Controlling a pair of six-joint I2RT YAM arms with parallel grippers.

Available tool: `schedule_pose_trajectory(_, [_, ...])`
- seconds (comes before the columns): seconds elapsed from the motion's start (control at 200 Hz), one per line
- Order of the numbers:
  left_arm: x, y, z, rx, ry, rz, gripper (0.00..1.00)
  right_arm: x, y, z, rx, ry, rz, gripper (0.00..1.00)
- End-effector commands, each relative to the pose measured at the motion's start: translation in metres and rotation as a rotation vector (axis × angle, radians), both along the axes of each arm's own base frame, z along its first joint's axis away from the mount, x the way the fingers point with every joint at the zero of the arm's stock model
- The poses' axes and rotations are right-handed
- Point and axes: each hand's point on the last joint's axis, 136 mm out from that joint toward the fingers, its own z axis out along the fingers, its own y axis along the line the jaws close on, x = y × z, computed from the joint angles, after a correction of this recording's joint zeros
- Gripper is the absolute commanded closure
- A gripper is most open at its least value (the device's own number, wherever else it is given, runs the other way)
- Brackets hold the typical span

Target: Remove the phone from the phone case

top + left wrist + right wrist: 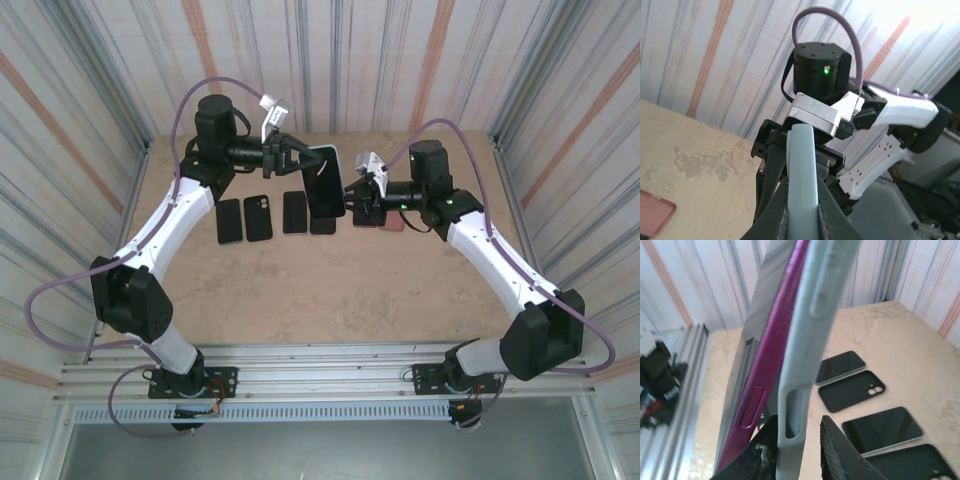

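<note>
The mottled tan worktop (300, 290) carries a pink case (655, 212) lying flat. To the left of that pink case, four dark pieces lie side by side in a row. From the far end inward they are a first phone (229, 221), a black case (258, 218), a second phone (295, 212) and another dark case (322, 227).

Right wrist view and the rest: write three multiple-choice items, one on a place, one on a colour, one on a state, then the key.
1. Where is the pale blue case? A. Held above the table in the left gripper. B. Flat on the table. C. Propped against the wall.
2. What colour is the phone in it? A. Yellow. B. Magenta. C. White.
3. How does the phone sit? A. Fully seated. B. Lying apart on the table. C. Partly peeled out of the case.
Key: 1 A, the left gripper clamps it edge-on; 2 B, its magenta side shows beside the case; 3 C, a gap opens between them at the near end.
</note>
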Motion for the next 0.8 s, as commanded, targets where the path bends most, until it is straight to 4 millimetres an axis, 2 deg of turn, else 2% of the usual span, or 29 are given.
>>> schedule_pose_trajectory(0.0, [0.017, -0.004, 0.012, -0.043, 0.083, 0.096, 1.00, -0.018, 0.006, 0.021, 0.121, 0.107, 0.056, 0.73])
schedule_pose_trajectory(0.1, [0.025, -0.005, 0.011, -0.066, 0.151, 0.137, 1.00, -0.016, 0.005, 0.024, 0.193, 0.176, 0.032, 0.72])
schedule_pose_trajectory(0.251, [0.027, -0.009, 0.009, -0.080, 0.224, 0.143, 1.00, -0.005, 0.003, 0.027, 0.318, 0.327, -0.030, 0.71])
schedule_pose_trajectory(0.466, [0.038, -0.010, -0.007, -0.083, 0.361, 0.176, 1.00, 0.006, 0.000, 0.038, 0.478, 0.470, -0.070, 0.72])
schedule_pose_trajectory(0.797, [0.053, -0.013, -0.022, -0.101, 0.511, 0.202, 1.00, 0.001, -0.001, 0.041, 0.569, 0.562, -0.075, 0.78])
